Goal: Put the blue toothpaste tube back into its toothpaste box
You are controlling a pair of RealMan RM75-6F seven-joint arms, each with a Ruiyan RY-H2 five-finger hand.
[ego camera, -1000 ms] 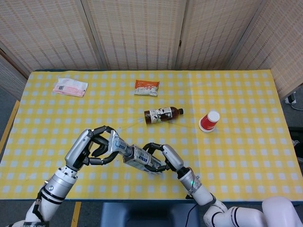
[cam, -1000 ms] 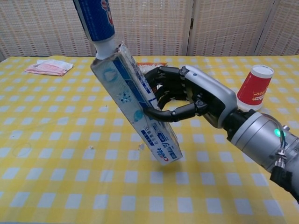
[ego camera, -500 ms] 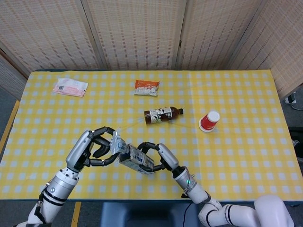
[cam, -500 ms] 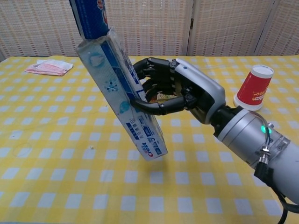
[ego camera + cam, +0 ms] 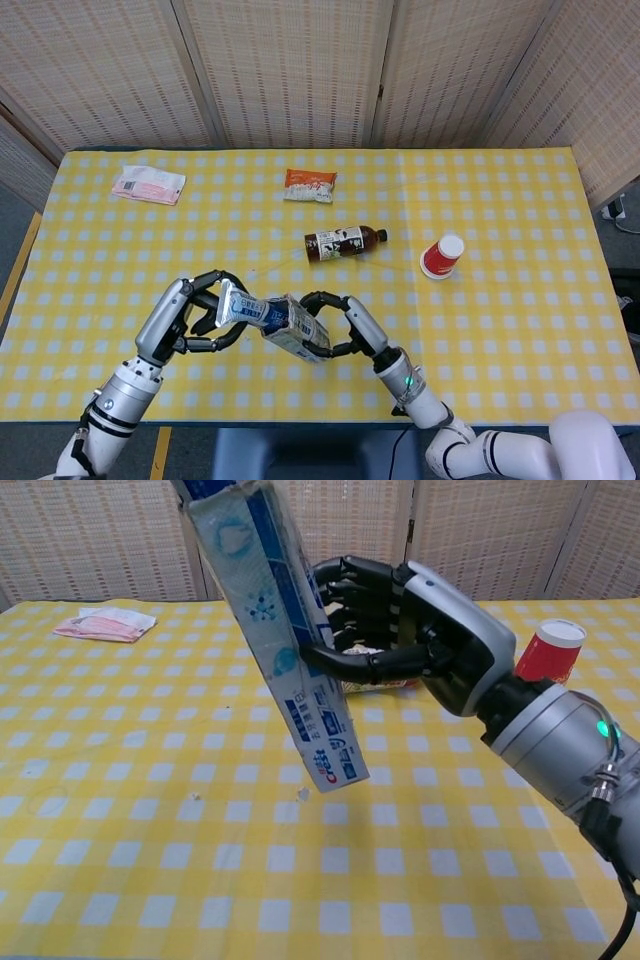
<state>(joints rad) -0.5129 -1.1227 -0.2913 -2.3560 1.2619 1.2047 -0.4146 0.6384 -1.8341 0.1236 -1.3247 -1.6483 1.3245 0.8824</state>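
Above the yellow checked tablecloth (image 5: 500, 300), the blue plastic toothpaste tube (image 5: 236, 308), gripped by the left hand (image 5: 190, 315), is now pushed deeper into the white-and-blue cardboard toothpaste box (image 5: 280, 640) held by the right hand (image 5: 410, 630), so insertion is judged nearly done.

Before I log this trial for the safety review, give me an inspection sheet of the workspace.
Surface: yellow checked tablecloth, flat.
Job's things: toothpaste box held tilted above the table; blue toothpaste tube at its open end, depth inside unclear.
Clutter: brown bottle lying down; red cup; orange packet; pink packet.
Robot hands: right robot hand grips the box; left robot hand holds the tube.
Cables: plug at right edge.
Surroundings: woven screens.
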